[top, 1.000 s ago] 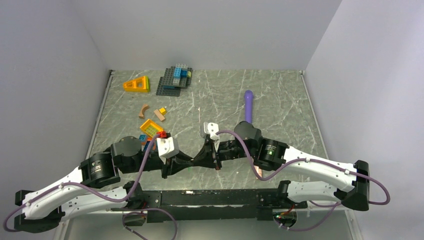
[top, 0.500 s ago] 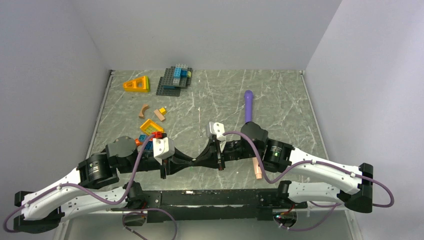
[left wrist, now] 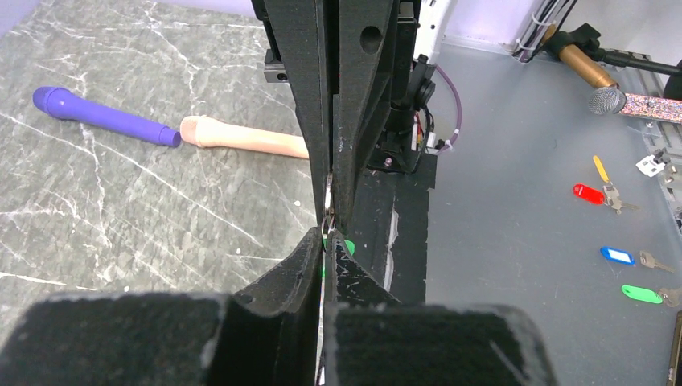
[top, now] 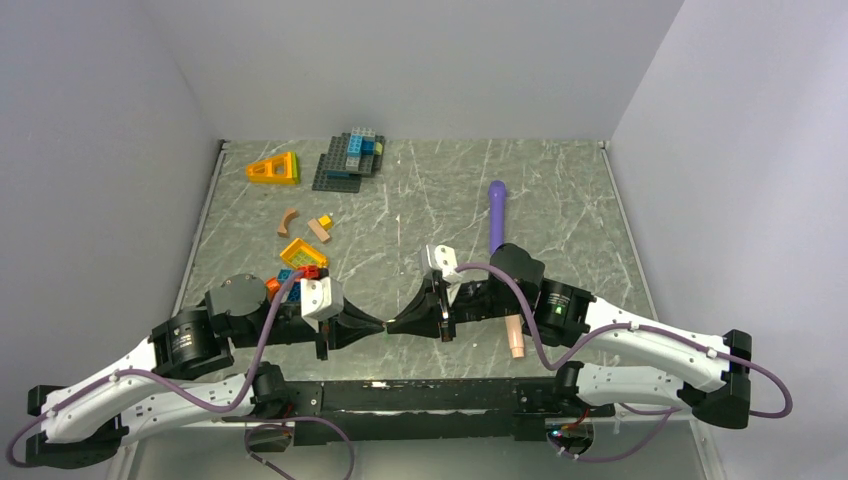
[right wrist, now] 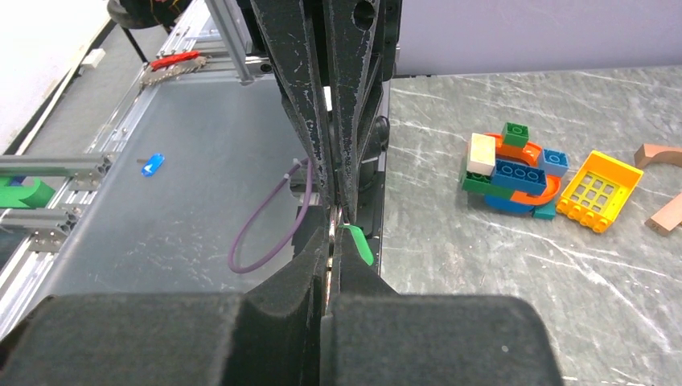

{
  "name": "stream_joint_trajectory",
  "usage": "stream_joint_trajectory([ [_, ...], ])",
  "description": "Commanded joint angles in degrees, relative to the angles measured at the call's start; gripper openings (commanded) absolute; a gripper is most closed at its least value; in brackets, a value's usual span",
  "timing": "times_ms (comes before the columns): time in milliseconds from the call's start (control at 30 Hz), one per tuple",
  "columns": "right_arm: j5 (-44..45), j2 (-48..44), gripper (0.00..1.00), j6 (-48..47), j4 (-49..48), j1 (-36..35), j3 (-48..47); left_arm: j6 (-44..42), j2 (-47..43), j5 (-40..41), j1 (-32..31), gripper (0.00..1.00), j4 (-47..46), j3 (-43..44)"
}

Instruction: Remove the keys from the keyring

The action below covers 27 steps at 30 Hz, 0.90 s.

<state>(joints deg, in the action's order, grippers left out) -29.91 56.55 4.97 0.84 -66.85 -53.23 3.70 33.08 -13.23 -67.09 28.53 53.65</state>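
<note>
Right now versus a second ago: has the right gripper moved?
Yes. In the top view the right gripper has shifted right: its white camera block now sits nearer the lower end of the purple handle, which stayed put.

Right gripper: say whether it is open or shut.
Shut: the right gripper pinches the thin keyring, with the green key hanging beside it.

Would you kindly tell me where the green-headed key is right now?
In the right wrist view, the green-headed key sits just right of centre, where the left gripper and right gripper tips meet.
</note>
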Motion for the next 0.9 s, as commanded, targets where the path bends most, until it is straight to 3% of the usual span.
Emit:
stream_joint_trajectory([
  [0,-1.38,-0.14,0.00,0.44,-5.62,-0.31,-0.20,-0.07,-0.24,-2.36,-0.06,0.09,-0.94,0.07],
  [100,-1.59,-0.02,0.00,0.81,-7.28,-0.31,0.06,-0.06,-0.51,-3.29,-0.06,0.07,-1.57,-0.20],
  [167,-1.55,-0.06,0.00,0.96,-8.22,-0.37,0.14,-0.02,-0.45,-3.54,-0.06,0.00,-1.64,-0.15],
  [333,-1.38,-0.58,0.00,1.65,-12.14,-0.31,0.76,0.80,-0.73,-2.62,-0.04,0.00,-4.66,-0.88],
  [667,1.63,-1.62,0.00,3.35,-20.45,-0.30,0.46,5.79,1.51,1.84,-0.06,0.00,-20.28,-1.47],
  [867,5.80,-3.24,0.00,6.64,-30.96,-0.30,3.86,8.51,1.96,4.74,-0.06,0.00,-32.99,-4.66],
])
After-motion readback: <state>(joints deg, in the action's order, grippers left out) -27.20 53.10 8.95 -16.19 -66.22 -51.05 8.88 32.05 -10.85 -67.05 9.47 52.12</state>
